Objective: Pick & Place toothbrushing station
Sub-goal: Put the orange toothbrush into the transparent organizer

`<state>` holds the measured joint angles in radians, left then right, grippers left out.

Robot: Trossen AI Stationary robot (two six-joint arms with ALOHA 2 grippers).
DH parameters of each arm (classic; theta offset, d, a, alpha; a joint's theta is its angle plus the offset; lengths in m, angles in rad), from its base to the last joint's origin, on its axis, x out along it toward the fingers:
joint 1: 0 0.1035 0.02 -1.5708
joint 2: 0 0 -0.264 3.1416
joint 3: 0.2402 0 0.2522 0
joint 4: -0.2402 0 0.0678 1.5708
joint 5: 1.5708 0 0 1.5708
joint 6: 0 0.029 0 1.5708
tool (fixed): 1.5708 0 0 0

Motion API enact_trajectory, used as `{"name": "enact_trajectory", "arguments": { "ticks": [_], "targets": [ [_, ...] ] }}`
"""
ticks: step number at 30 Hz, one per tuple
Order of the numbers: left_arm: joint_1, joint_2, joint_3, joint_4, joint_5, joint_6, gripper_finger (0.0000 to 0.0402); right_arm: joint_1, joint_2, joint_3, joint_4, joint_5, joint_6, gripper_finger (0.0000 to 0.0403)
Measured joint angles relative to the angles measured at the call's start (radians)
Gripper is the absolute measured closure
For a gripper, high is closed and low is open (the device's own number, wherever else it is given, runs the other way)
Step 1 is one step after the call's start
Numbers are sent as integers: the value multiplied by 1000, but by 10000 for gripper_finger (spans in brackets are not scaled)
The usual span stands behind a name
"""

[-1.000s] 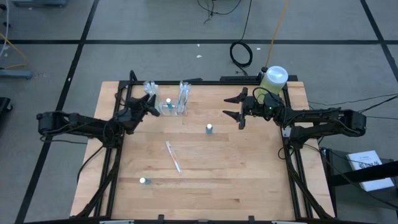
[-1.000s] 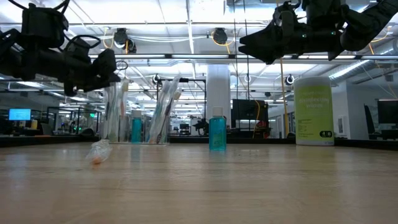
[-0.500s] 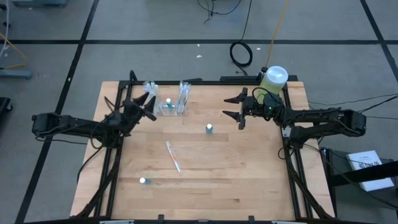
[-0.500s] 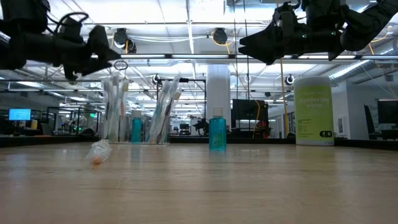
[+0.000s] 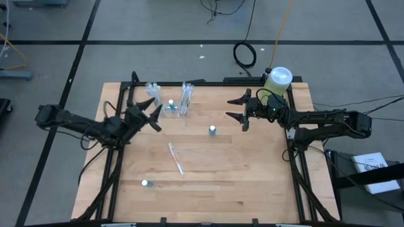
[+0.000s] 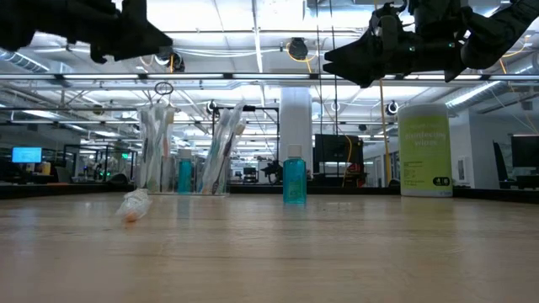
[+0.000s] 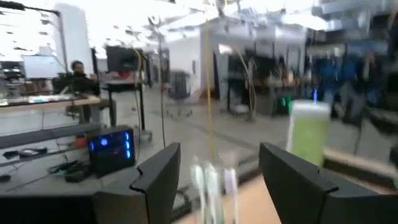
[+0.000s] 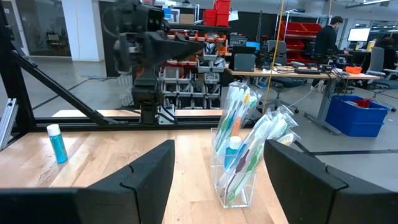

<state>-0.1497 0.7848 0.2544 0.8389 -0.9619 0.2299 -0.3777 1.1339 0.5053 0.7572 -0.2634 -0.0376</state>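
Note:
The toothbrushing station [image 5: 170,102], a clear holder with toothbrushes and a small blue bottle in it, stands upright on its base on the wooden table [image 5: 252,183] near the far left; it also shows in the low view [image 6: 189,156] and the right wrist view [image 8: 239,152]. My left gripper [image 5: 153,115] hangs open just left of the station and on its near side, high above the table [image 6: 152,38], touching nothing. My right gripper [image 5: 237,109] hovers open at the far right, its fingers pointing toward the station, with nothing between them [image 8: 219,146].
A large green bottle with a white cap [image 5: 278,79] stands at the far right corner. A small blue bottle [image 5: 213,130] stands mid-table. A wrapped toothbrush [image 5: 175,157] lies in the middle, and another small bottle [image 5: 145,183] stands near the front left.
My left gripper has risen and drawn back from the station toward the table's near edge, rolling as it went, and its fingers stand wider apart than before. The station has stayed where it was. My right arm has kept still.

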Motion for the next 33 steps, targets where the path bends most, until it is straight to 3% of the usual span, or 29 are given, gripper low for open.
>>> {"name": "enact_trajectory", "arguments": {
  "ticks": [4,8,12,18,24,30,33],
  "targets": [
    [-80,2,131,-349,-15,-139,176,0,0,0,1,0,0,161],
    [-154,75,338,-811,0,-431,176,0,0,0,2,0,0,161],
    [-196,254,538,-1116,128,-674,176,0,0,0,2,0,0,161],
    [-199,568,751,-1363,419,-858,176,0,0,0,10,0,25,161],
    [-169,771,849,-1612,618,-1221,176,11,0,0,10,0,31,161],
    [-158,794,837,-1664,525,-1594,177,38,0,0,10,0,27,161],
    [-148,794,815,-1673,555,-1728,177,54,0,0,10,0,27,161]
  ]
}}
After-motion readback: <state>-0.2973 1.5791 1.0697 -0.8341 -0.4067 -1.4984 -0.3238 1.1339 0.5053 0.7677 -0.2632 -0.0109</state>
